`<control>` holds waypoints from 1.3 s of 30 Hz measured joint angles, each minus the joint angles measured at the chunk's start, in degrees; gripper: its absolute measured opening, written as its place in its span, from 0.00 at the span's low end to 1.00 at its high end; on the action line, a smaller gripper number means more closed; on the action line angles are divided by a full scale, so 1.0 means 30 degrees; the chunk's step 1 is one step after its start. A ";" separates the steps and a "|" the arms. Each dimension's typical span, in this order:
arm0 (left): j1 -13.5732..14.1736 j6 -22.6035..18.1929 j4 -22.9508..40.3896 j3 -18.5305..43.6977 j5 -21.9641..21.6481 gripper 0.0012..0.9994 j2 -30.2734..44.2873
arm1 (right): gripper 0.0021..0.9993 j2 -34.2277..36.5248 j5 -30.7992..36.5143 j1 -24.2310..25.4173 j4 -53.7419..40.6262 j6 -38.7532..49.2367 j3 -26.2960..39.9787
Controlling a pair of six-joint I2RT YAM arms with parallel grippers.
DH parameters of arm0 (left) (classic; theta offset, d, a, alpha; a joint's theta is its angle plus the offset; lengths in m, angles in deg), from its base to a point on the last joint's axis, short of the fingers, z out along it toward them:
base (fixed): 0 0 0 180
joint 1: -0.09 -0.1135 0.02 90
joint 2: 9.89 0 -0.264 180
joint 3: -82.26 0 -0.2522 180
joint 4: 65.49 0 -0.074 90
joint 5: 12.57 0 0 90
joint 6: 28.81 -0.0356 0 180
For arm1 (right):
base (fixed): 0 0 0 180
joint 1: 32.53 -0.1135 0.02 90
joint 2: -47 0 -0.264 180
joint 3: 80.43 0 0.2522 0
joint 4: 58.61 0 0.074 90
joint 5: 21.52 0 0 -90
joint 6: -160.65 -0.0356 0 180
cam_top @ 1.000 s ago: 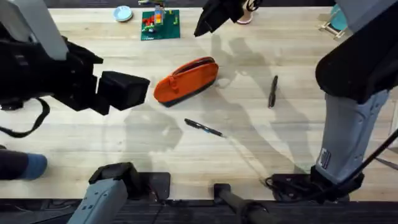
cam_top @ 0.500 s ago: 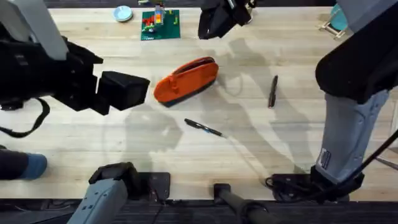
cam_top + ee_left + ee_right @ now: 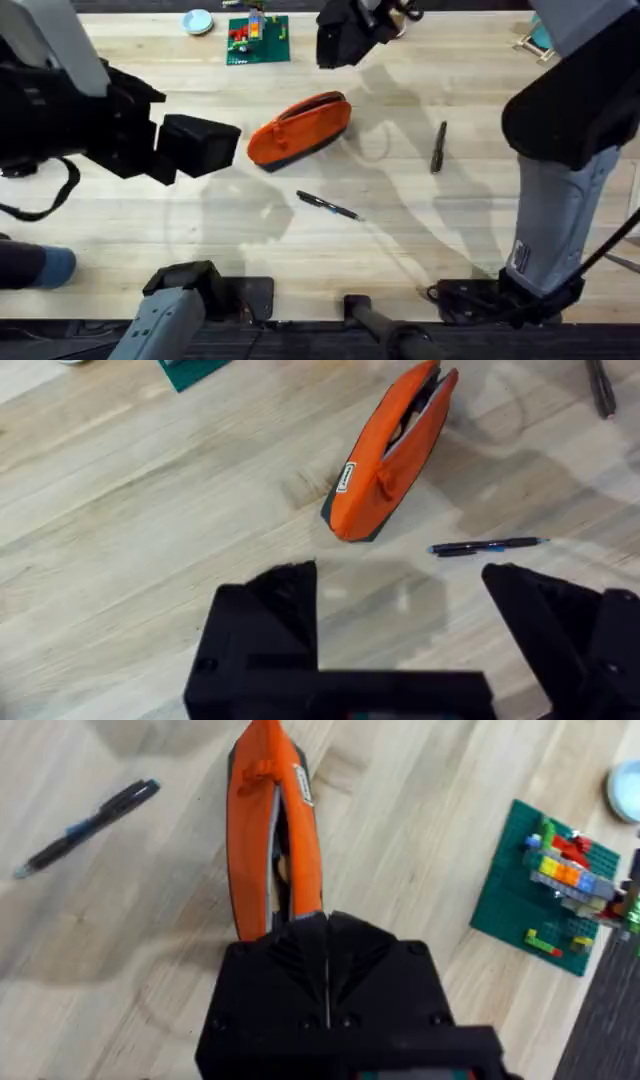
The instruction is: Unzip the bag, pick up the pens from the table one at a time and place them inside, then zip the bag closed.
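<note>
Pouch (image 3: pixel 299 129) gapes unzipped, both pens on the tabletop (image 3: pixel 420 230); your left hand (image 3: pixel 400 585) is spread, right hand (image 3: pixel 327 955) pressed together — pick the nearer pen (image 3: pixel 328 205).

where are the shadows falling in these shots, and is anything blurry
Overhead: soft arm shadows spread over the table right of the bag, and the left arm looms dark and blurred. Left wrist: shadow lies beside the bag, toward a pen. Right wrist: the gripper is slightly soft.

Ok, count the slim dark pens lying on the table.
2. One slim dark pen lies on the light wooden table just in front of the orange fabric pouch; the other lies to its right. The pouch's inside is hidden.
</note>
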 joint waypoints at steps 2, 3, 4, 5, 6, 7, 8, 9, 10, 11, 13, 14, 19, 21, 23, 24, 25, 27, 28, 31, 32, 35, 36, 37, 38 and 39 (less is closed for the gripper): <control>0.0000 0.0000 0.0000 0.0000 0.0000 1.00 0.0000 | 0.03 0.0000 0.0644 -0.0458 0.0068 -0.0279 0.0000; 0.0000 0.0000 0.0002 0.0000 0.0000 1.00 0.0000 | 0.03 0.0000 0.0906 -0.0652 0.0108 -0.0407 0.0000; 0.0000 0.0000 0.0002 0.0000 0.0000 1.00 0.0000 | 0.03 0.0000 0.1144 -0.0837 0.0131 -0.0623 0.0000; 0.0000 0.0000 0.0002 0.0000 0.0000 0.99 0.0000 | 0.03 0.0000 0.1361 -0.1046 0.0146 -0.0833 0.0000; 0.0000 0.0000 -0.0002 0.0000 0.0000 0.99 0.0000 | 0.03 0.0000 0.1536 -0.1206 0.0153 -0.1075 0.0000; 0.0000 0.0000 0.0002 0.0000 0.0000 0.99 0.0000 | 0.03 -0.0006 0.1722 -0.1350 0.0159 -0.1303 0.0000; 0.0000 0.0000 -0.0005 0.0000 0.0000 0.99 0.0000 | 0.03 -0.0006 0.1867 -0.1451 0.0169 -0.1514 0.0000; 0.0000 0.0000 -0.0001 0.0000 0.0000 0.99 0.0000 | 0.03 0.0000 0.2145 -0.1566 0.0175 -0.1794 0.0000; 0.0000 0.0000 0.0001 0.0000 0.0000 0.99 0.0000 | 0.03 0.0000 0.2447 -0.1696 0.0169 -0.2018 0.0000; 0.0000 0.0000 -0.0004 0.0000 0.0000 0.99 0.0000 | 0.03 -0.0006 0.2834 -0.1812 0.0175 -0.2295 0.0001; 0.0000 0.0000 0.0001 0.0000 0.0000 1.00 0.0000 | 0.03 0.0000 0.3600 -0.2079 0.0155 -0.2760 0.0006; 0.0000 0.0000 0.0002 0.0000 0.0000 0.99 0.0000 | 0.03 -0.0001 0.3959 -0.2256 0.0123 -0.2918 0.0007; 0.0000 0.0000 0.0000 0.0000 -0.0005 1.00 0.0000 | 0.03 0.0000 0.5521 -0.3252 0.0085 -0.3712 0.0007; 0.0000 0.0000 -0.0005 0.0000 -0.0024 1.00 0.0000 | 0.03 0.0000 0.6164 -0.3585 0.0177 -0.4010 0.0007; 0.0000 0.0007 0.0002 0.0000 -0.0065 1.00 0.0000 | 0.03 0.0000 0.6709 -0.3839 0.0363 -0.4360 0.0007; 0.0000 0.0000 -0.0003 0.0000 -0.0104 0.99 0.0000 | 0.03 -0.0002 0.6912 -0.3910 0.0410 -0.4460 0.0007; 0.0000 0.0000 -0.0002 0.0000 -0.0106 0.99 0.0000 | 0.03 0.0000 0.7084 -0.3936 0.0415 -0.4592 0.0007; 0.0000 0.0000 -0.0005 0.0000 -0.0109 0.99 0.0000 | 0.03 0.0000 0.7334 -0.3920 0.0423 -0.4861 0.0007; 0.0000 0.0000 0.0002 0.0000 -0.0109 0.99 0.0000 | 0.03 0.0000 0.7406 -0.3914 0.0423 -0.4936 0.0007; 0.0000 0.0000 0.0002 0.0000 -0.0109 0.99 0.0000 | 0.03 0.0000 0.7649 -0.3870 0.0419 -0.5220 0.0007; 0.0000 0.0000 -0.0005 0.0000 -0.0109 0.99 0.0000 | 0.03 0.0000 0.7696 -0.3870 0.0417 -0.5282 0.0007; 0.0000 0.0000 -0.0003 0.0000 -0.0115 1.00 0.0000 | 0.03 0.0000 0.7741 -0.3878 0.0423 -0.5355 0.0007; 0.0000 0.0000 0.0002 0.0000 -0.0109 1.00 0.0000 | 0.03 0.0000 0.7741 -0.3878 0.0423 -0.5362 0.0007; 0.0000 0.0000 -0.0002 0.0000 -0.0109 1.00 0.0000 | 0.03 0.0000 0.7741 -0.3878 0.0423 -0.5369 0.0007; 0.0000 0.0000 -0.0003 0.0000 -0.0109 1.00 0.0000 | 0.03 0.0000 0.7741 -0.3878 0.0423 -0.5384 0.0007; 0.0000 0.0000 0.0002 0.0000 -0.0109 1.00 0.0000 | 0.03 0.0000 0.7741 -0.3878 0.0423 -0.5427 0.0007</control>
